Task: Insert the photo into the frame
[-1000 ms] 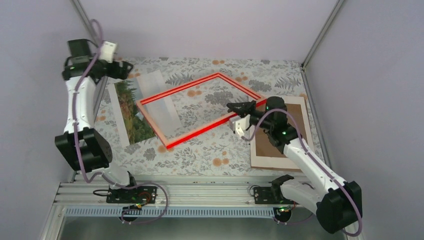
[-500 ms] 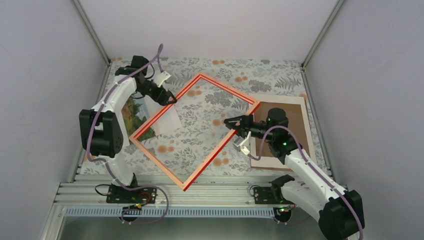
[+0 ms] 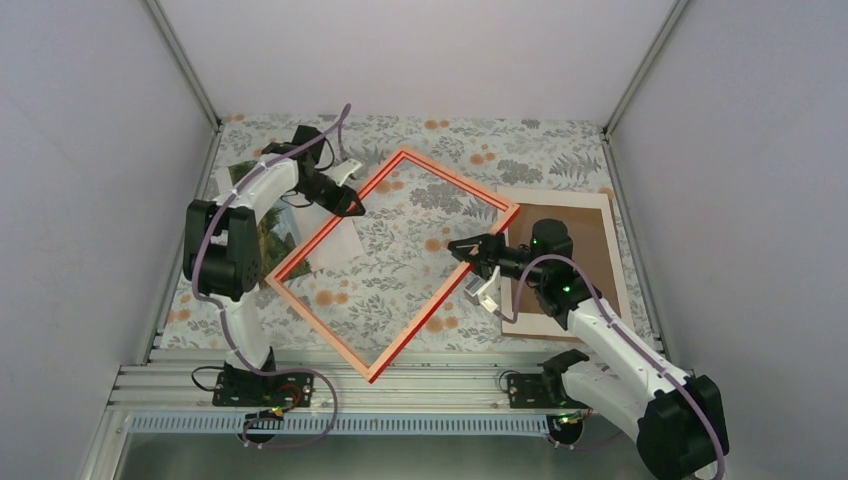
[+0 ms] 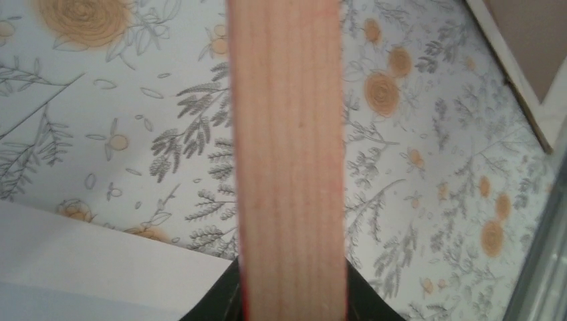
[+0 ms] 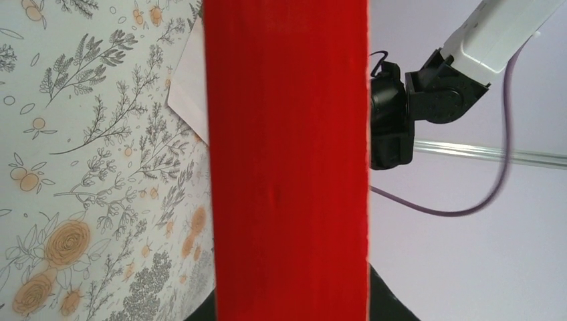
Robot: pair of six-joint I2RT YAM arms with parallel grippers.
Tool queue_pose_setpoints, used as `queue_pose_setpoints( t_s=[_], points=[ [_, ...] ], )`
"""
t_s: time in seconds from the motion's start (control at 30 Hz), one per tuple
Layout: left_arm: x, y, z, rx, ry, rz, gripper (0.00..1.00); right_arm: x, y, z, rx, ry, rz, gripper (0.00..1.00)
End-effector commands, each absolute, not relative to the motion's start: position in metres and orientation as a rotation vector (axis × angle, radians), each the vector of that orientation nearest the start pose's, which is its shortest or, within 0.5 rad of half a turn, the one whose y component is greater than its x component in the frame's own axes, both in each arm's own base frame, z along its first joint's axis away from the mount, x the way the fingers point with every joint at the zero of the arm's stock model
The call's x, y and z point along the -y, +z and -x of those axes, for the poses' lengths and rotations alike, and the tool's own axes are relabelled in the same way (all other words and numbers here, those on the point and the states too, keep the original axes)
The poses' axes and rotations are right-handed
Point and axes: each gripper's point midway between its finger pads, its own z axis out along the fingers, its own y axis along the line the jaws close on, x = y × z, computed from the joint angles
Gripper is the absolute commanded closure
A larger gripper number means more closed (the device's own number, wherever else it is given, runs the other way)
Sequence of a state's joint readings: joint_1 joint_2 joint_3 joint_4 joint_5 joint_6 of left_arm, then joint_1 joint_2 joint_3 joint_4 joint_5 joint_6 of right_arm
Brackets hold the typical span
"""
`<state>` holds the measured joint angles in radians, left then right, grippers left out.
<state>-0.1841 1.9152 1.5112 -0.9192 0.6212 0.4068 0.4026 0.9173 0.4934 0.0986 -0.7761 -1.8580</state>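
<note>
Desk: Position of the frame (image 3: 460,179) is requested.

Bench: From above it is seen turned like a diamond over the flowered table (image 3: 500,140), with one corner pointed at the back wall and the opposite one at the arm bases. It is held up at a tilt. Bright red is shown along the right-hand edges, and a paler orange-pink along the lower left edge.

Desk: By what is it gripped?

Bench: The right gripper (image 3: 458,246) is clamped on the lower right edge, roughly halfway along. In the right wrist view the gap between its fingers is filled by the red bar. The left gripper (image 3: 353,207) is placed at the upper left edge. In the left wrist view the pale bar is seen running between its fingers. Whether the bar is already pinched there cannot be told.

Desk: And where is the photo (image 3: 272,236) found?

Bench: It is laid flat on the table at the left, picture side up. It is partly covered by the left arm and by the frame's left corner. A white sheet (image 4: 100,274) is seen just beside it, under the clear pane. The brown backing board (image 3: 585,235) is laid at the right, under the right arm, close to the frame's right corner.
</note>
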Motion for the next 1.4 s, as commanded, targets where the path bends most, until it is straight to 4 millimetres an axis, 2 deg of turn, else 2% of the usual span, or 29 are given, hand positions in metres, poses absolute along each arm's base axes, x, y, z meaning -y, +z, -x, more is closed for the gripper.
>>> queue_pose_setpoints(
  t_s=[0.0, 0.03, 0.07, 0.17, 0.23, 0.3, 0.33, 0.5, 0.6, 0.7, 0.73, 0.8, 0.87, 0.9, 0.93, 1.07, 1.23, 1.37],
  points=[
    [0.172, 0.117, -0.403, -2.545, -0.807, -0.77, 0.87, -0.226, 0.232, -0.229, -0.238, -0.365, 1.737, 0.95],
    [0.169, 0.117, -0.406, -2.557, -0.816, -0.695, 0.95, -0.225, 0.231, -0.231, -0.262, -0.368, 1.739, 0.9],
    [0.168, 0.119, -0.408, -2.553, -0.835, -0.636, 0.97, -0.223, 0.229, -0.234, -0.283, -0.375, 1.742, 0.81],
    [0.165, 0.132, -0.42, -2.498, -0.853, -0.489, 0.98, -0.216, 0.219, -0.243, -0.377, -0.393, 1.756, 0.39],
    [0.161, 0.134, -0.43, -2.49, -0.846, -0.405, 0.98, -0.208, 0.208, -0.246, -0.442, -0.402, 1.771, 0.23],
    [0.153, 0.131, -0.442, -2.491, -0.824, -0.327, 0.98, -0.2, 0.198, -0.246, -0.504, -0.408, 1.781, 0.03],
    [0.15, 0.129, -0.447, -2.492, -0.817, -0.29, 0.98, -0.196, 0.193, -0.246, -0.541, -0.409, 1.782, 0.0],
    [0.143, 0.105, -0.458, -2.537, -0.778, -0.17, 0.98, -0.166, 0.164, -0.253, -0.878, -0.377, 1.79, 0.0],
    [0.139, 0.089, -0.458, -2.573, -0.711, -0.106, 0.98, -0.155, 0.164, -0.259, -1.112, -0.301, 1.731, 0.0],
    [0.136, 0.077, -0.455, -2.605, -0.672, -0.002, 0.98, -0.151, 0.17, -0.266, -1.36, -0.171, 1.628, 0.0],
    [0.137, 0.072, -0.453, -2.622, -0.651, 0.011, 0.98, -0.151, 0.167, -0.27, -1.451, -0.119, 1.603, 0.0],
    [0.141, 0.068, -0.45, -2.632, -0.622, 0.004, 0.98, -0.152, 0.173, -0.282, -1.627, -0.015, 1.471, 0.0],
    [0.144, 0.067, -0.449, -2.63, -0.584, 0.005, 0.98, -0.156, 0.176, -0.296, -1.798, 0.1, 1.344, 0.0],
    [0.144, 0.065, -0.448, -2.635, -0.566, 0.01, 0.98, -0.161, 0.188, -0.306, -1.851, 0.155, 1.273, 0.0],
    [0.143, 0.062, -0.447, -2.643, -0.547, 0.018, 0.98, -0.165, 0.191, -0.312, -1.919, 0.221, 1.207, 0.0],
    [0.136, 0.05, -0.442, -2.672, -0.462, 0.024, 0.98, -0.192, 0.195, -0.323, -2.101, 0.534, 1.03, 0.01],
    [0.124, 0.04, -0.439, -2.689, -0.367, 0.063, 0.97, -0.217, 0.185, -0.324, -2.233, 0.853, 0.853, 0.02],
    [0.125, 0.032, -0.436, -2.703, -0.371, 0.061, 0.95, -0.23, 0.162, -0.327, -2.329, 1.021, 0.758, 0.08]
  ],
)
